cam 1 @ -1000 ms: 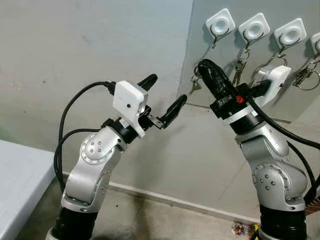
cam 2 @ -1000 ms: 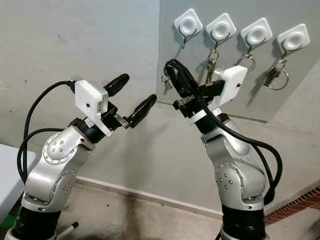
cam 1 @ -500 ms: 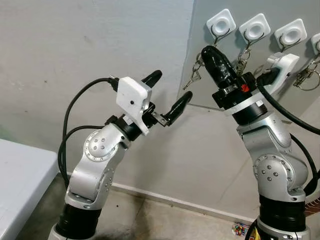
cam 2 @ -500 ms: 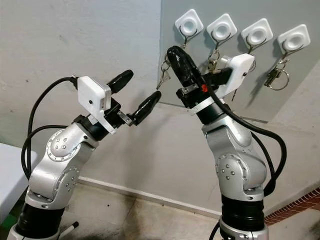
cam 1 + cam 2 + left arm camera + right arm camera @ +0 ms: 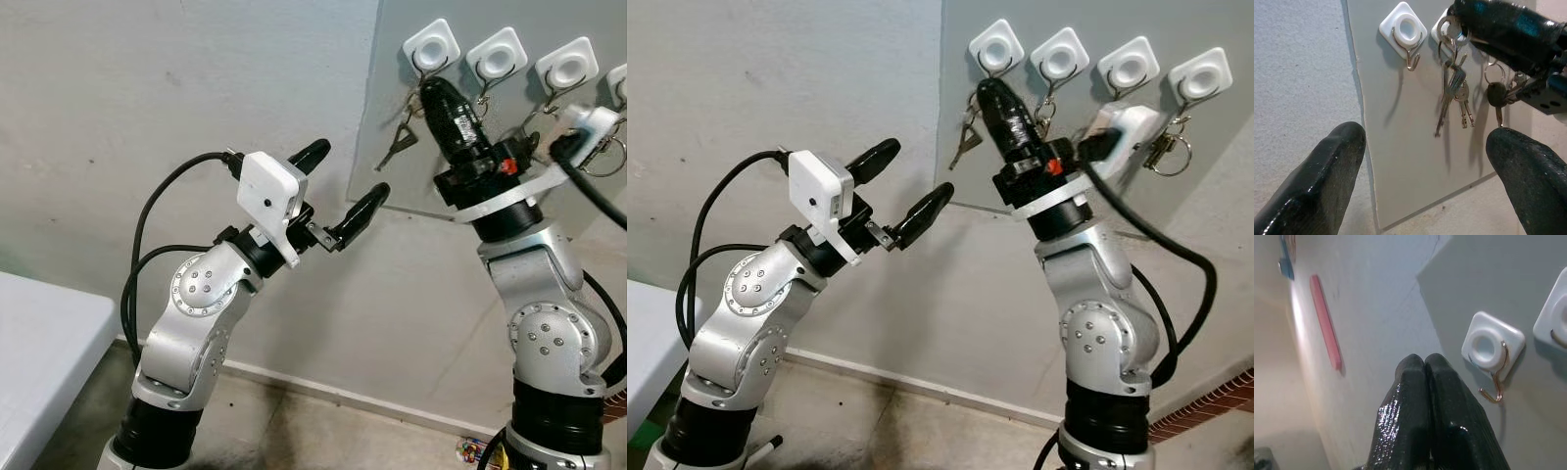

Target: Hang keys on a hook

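Four white square hooks sit in a row on a grey panel (image 5: 960, 59). The leftmost hook (image 5: 431, 47) is bare, and the others carry key rings. My right gripper (image 5: 432, 90) is raised just below that bare hook, shut on the ring of a bunch of keys (image 5: 399, 140) that dangles beneath its tip. In the right wrist view the shut fingers (image 5: 1422, 369) point beside the bare hook (image 5: 1492, 346). My left gripper (image 5: 345, 180) stands open to the left of the keys, holding nothing. The left wrist view looks at the bare hook (image 5: 1403, 27) and the keys (image 5: 1450, 93).
A white surface (image 5: 39, 333) lies at the lower left. The plain wall (image 5: 147, 88) runs behind both arms. A small colourful object (image 5: 472, 448) lies on the floor by the wall's foot. Keys (image 5: 1164, 149) hang from the far-right hook.
My right gripper has risen and swung toward the leftmost hook, carrying the keys with it. The left arm has drifted slightly up and to the right, still open.
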You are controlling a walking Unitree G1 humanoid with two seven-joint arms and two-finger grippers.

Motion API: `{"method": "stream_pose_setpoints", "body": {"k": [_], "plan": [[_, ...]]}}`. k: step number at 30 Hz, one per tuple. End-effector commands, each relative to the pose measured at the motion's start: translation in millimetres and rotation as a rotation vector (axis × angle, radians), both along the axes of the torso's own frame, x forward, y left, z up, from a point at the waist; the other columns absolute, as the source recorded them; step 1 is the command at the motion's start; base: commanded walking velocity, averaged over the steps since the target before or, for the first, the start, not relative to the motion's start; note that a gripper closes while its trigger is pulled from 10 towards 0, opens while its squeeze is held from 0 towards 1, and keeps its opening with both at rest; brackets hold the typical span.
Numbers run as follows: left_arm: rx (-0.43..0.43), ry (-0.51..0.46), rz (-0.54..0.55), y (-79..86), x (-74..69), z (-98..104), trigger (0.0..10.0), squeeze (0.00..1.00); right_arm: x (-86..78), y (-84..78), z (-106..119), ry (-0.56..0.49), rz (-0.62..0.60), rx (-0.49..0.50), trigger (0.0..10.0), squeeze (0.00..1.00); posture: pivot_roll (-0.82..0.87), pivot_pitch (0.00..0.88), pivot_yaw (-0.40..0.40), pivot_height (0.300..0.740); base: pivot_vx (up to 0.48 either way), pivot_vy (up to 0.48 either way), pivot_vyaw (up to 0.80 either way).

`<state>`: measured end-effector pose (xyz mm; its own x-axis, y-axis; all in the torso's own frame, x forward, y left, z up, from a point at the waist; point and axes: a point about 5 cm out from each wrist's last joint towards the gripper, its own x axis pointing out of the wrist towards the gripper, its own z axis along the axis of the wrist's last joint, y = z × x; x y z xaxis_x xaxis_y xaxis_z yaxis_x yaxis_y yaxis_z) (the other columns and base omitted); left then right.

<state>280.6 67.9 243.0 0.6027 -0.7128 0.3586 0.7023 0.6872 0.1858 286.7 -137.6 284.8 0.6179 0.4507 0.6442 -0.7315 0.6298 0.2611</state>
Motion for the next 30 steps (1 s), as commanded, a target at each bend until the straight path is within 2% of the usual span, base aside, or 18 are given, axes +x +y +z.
{"method": "stream_pose_setpoints", "body": {"k": [1, 13, 30], "plan": [[0.004, -0.009, -0.024, -2.9, -1.3, 3.7, 10.0, 0.0, -4.3, 0.0, 10.2, -0.038, 0.01, 0.01, 10.0, 0.0, -0.03, 0.049, 0.01, 0.74, 0.0, 0.0, 0.0], [-0.005, -0.022, -0.042, -7.7, -6.0, 8.6, 10.0, 0.0, 10.4, 2.3, 4.3, 0.012, -0.004, 0.031, 10.0, 0.0, -0.02, 0.049, 0.009, 0.74, 0.0, 0.0, 0.0], [-0.014, -0.02, -0.051, -9.3, -10.0, 10.2, 10.0, 0.0, 26.0, 0.0, 8.4, 0.009, -0.057, 0.102, 10.0, 0.0, -0.01, 0.049, 0.001, 0.74, 0.0, 0.0, 0.0]]}}
